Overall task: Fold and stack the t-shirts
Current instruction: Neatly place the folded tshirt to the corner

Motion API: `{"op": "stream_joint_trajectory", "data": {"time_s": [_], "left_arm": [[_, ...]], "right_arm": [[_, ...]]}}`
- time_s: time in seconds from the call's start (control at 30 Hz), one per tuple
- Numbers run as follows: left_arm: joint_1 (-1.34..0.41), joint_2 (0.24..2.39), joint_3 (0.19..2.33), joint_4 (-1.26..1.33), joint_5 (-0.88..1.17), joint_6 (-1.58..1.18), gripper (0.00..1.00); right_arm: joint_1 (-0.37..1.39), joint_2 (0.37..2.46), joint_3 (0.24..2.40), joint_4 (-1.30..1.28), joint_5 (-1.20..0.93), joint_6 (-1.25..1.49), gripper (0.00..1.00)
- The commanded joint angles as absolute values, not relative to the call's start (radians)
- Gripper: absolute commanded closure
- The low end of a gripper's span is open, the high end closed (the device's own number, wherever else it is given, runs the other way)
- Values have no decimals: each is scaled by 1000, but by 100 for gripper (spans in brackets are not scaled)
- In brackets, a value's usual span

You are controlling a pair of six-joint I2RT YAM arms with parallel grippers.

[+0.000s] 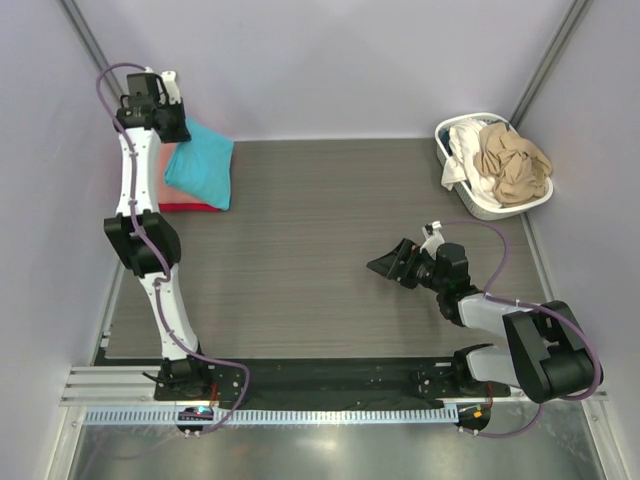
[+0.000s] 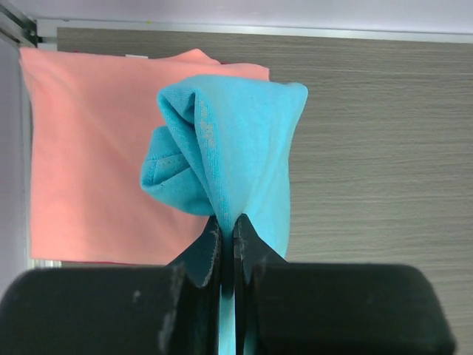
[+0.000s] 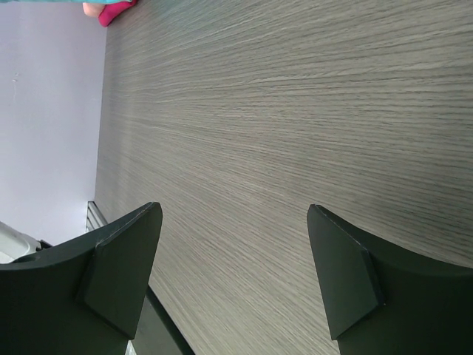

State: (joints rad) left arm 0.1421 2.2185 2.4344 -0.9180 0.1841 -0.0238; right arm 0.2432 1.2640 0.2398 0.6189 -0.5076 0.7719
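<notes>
Jaws of left gripper (image 2: 228,225) pinched tight on turquoise t-shirt (image 2: 236,140), bunched just ahead, over salmon-pink t-shirt (image 2: 89,163) lying flat beneath. Jaws of right gripper (image 3: 233,211) wide apart, holding nothing, above table (image 3: 295,111).

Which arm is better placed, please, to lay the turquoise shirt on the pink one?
Left. The left gripper is shut on the turquoise shirt, held over the pink shirt. The right gripper is open above the table, far from both shirts.
</notes>
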Motion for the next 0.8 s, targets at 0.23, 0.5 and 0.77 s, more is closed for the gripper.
{"op": "stream_joint_trajectory", "data": {"time_s": [0.23, 0.5, 0.77], "left_arm": [[169, 2305, 2413, -644, 6, 129, 100], [229, 2410, 2465, -549, 14, 121, 100], [256, 2465, 2461, -479, -24, 121, 100]], "right_arm": [[248, 1279, 273, 690, -520, 781, 14], [247, 1295, 284, 684, -520, 787, 14], [248, 1318, 298, 683, -528, 790, 15]]}}
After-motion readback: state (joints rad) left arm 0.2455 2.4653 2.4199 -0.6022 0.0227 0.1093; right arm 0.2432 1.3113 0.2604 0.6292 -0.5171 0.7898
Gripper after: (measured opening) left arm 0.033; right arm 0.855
